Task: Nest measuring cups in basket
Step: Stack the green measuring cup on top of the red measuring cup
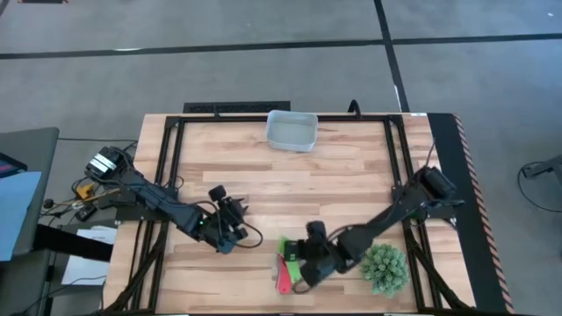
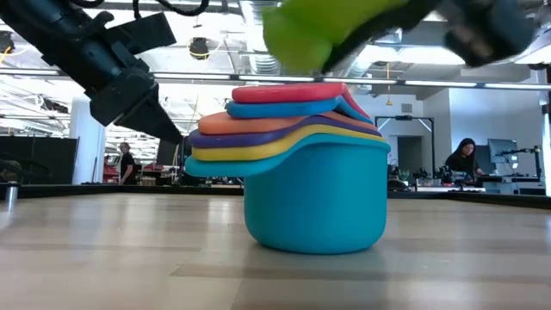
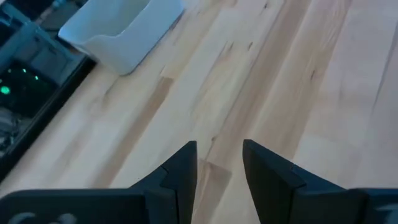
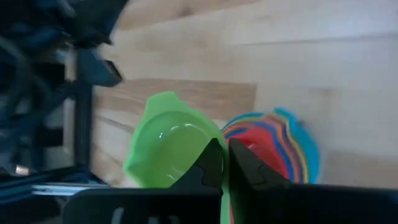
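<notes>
A stack of nested measuring cups (image 2: 314,198) stands on its teal bottom cup near the table's near edge, with yellow, purple, orange, blue and red cups inside it. The same stack (image 1: 284,279) shows in the high view. My right gripper (image 4: 224,148) is shut on the green cup (image 4: 166,146), which hangs just above the stack (image 4: 273,146) and shows blurred in the low view (image 2: 310,39). The pale basket (image 1: 292,130) sits at the far edge. My left gripper (image 3: 219,152) is open over bare wood, left of the stack (image 1: 233,218). My right gripper pinches the green cup by its rim (image 4: 214,163) on the side toward the stack, between the two fingers, one seemingly inside the bowl and one outside. The cup is lifted clear of the table, its open side facing the wrist camera.
A spiky green plant (image 1: 385,268) stands right of the stack, close to my right arm. A black frame (image 1: 176,140) borders the wooden top. Bare wood lies between the stack and the basket (image 3: 118,31). People and equipment show in the room beyond.
</notes>
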